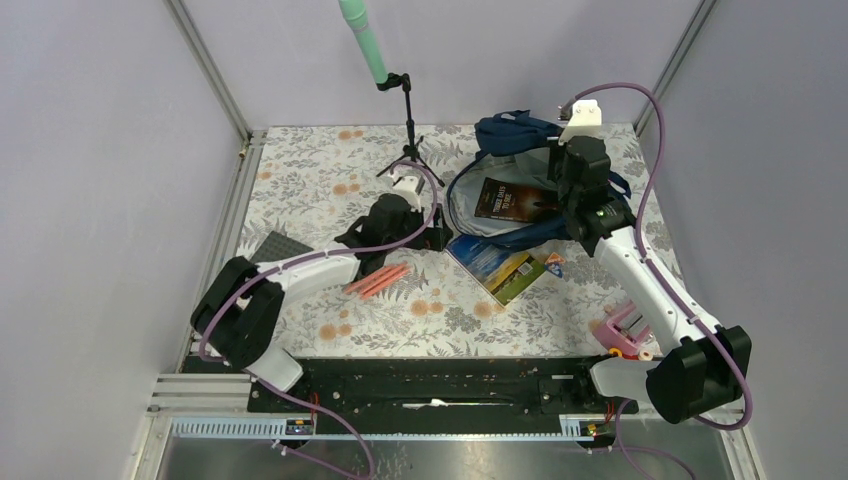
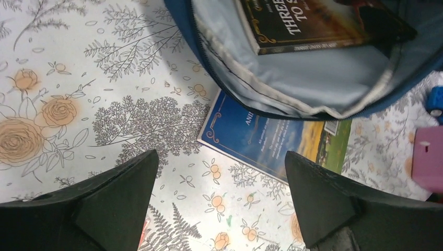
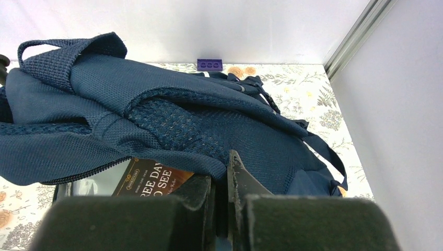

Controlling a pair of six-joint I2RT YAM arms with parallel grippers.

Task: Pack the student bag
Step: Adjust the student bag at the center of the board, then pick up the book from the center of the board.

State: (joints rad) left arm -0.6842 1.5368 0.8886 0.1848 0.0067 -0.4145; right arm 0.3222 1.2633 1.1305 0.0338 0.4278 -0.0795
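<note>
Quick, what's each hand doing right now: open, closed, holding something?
Left hand: open, holding nothing.
Right hand: closed, apparently pinching the fabric edge of the student bag.

I count one navy backpack (image 1: 510,130) and two books: a dark one (image 1: 512,200) and a blue one (image 1: 495,265). I also see one purple brick (image 3: 209,64) and one tripod (image 1: 408,150).

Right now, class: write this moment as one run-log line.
left gripper open, empty | right gripper shut on student bag rim | dark book inside bag | blue book outside
</note>
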